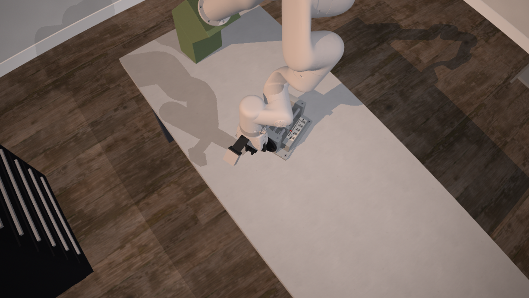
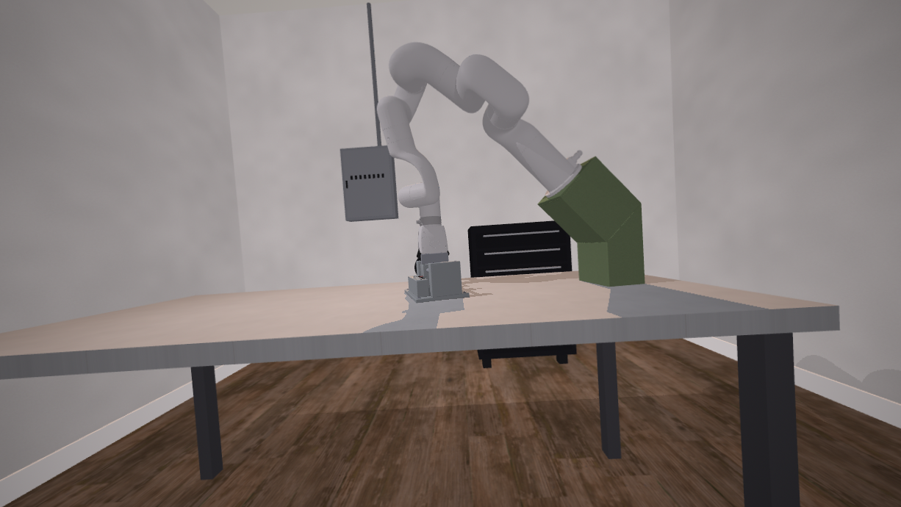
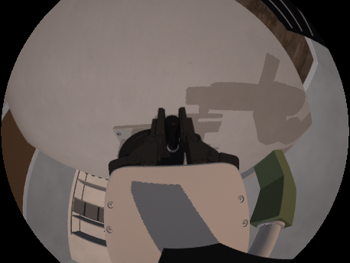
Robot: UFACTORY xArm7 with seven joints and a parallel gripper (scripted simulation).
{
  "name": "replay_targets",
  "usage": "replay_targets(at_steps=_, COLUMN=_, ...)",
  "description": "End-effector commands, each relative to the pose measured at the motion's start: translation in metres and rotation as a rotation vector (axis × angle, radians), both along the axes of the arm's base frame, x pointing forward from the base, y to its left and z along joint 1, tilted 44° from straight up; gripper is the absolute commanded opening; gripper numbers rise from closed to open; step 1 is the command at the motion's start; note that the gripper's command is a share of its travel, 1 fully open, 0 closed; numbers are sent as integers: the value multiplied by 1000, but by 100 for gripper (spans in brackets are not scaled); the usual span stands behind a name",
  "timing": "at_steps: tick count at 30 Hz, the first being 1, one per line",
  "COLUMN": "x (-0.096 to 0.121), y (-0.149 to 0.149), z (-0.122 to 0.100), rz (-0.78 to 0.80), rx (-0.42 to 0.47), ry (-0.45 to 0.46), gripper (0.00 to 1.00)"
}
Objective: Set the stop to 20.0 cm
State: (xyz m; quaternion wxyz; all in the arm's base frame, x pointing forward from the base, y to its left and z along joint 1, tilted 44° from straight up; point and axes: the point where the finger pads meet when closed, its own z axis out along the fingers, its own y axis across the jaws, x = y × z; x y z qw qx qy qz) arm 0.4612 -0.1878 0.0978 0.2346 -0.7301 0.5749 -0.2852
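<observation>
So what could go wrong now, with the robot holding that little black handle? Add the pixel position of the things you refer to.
The fingers are shut around the handle (image 3: pixel 172 126), so it might slip out while the wheel (image 1: pixel 271 145) (image 3: pixel 131 144) turns. The robot could also turn too far: the red mark (image 1: pixel 291 130) may slide past the number it wants. And the arm hangs close over the ruler machine (image 1: pixel 285 156) (image 2: pixel 444 278), so it might bump it.

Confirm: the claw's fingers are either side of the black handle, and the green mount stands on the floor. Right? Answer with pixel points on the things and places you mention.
No, the green mount (image 1: pixel 201 46) (image 2: pixel 608 214) (image 3: pixel 276 183) stands on the table (image 1: pixel 351 192) (image 2: pixel 252 314) (image 3: pixel 115 57), per the exterior view. The claw's (image 1: pixel 257 150) (image 2: pixel 433 251) (image 3: pixel 172 112) fingers are indeed either side of the black handle (image 3: pixel 172 128).
</observation>
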Motion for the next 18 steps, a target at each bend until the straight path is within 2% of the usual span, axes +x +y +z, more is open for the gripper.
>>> replay_targets(at_steps=1, x=14, y=1, z=-3, rz=-1, rx=-1, ry=-4, gripper=6)
replay_targets(at_steps=7, x=34, y=5, z=2, rz=-1, rx=-1, ry=-4, gripper=6)
replay_targets(at_steps=18, x=46, y=10, z=18, rz=-1, rx=-1, ry=-4, gripper=6)
